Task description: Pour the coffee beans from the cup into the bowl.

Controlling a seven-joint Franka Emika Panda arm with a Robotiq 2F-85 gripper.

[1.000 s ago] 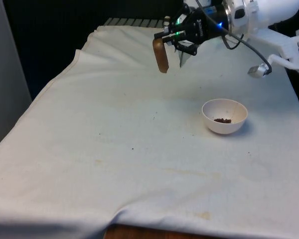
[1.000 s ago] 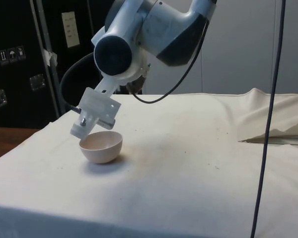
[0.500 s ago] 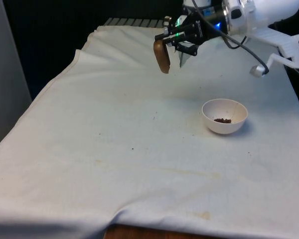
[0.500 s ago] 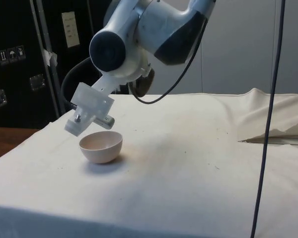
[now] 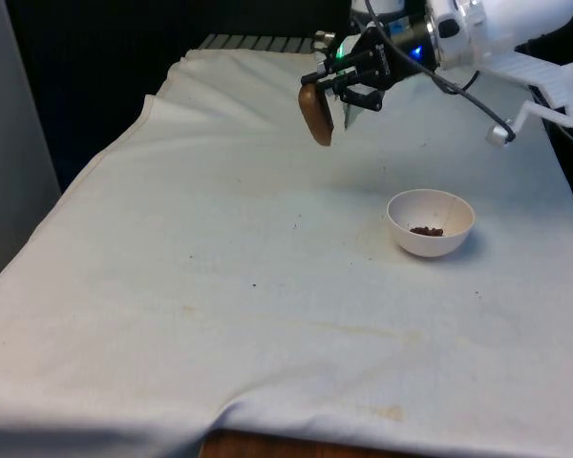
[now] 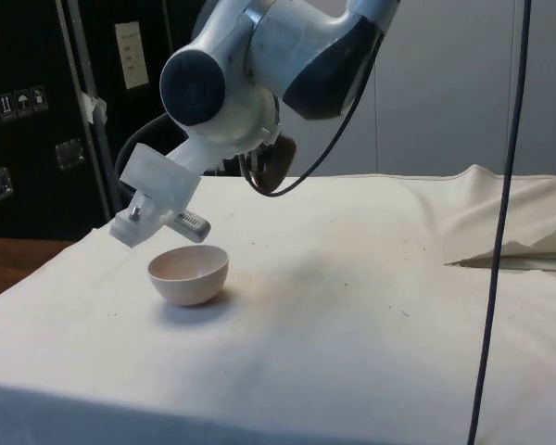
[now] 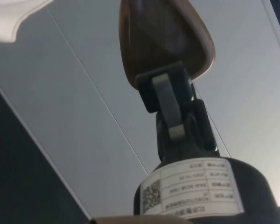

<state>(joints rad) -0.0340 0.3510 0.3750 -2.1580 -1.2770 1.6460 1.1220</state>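
Front view: I'm gripping the small brown wooden cup (image 5: 316, 114) tilted above the cloth, beans already in the white round bowl (image 5: 431, 222), so righting it gently seems best.

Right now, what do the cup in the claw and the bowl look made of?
Cup: probably wood, brown with a dark, slightly glossy surface in the wrist view.
Bowl: smooth, pale cream, matte; ceramic or plastic, can't tell which.
Claw is gripping the cup.

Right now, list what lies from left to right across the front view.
Bare white cloth → brown cup held in the air → gripper holding it → white bowl with coffee beans.
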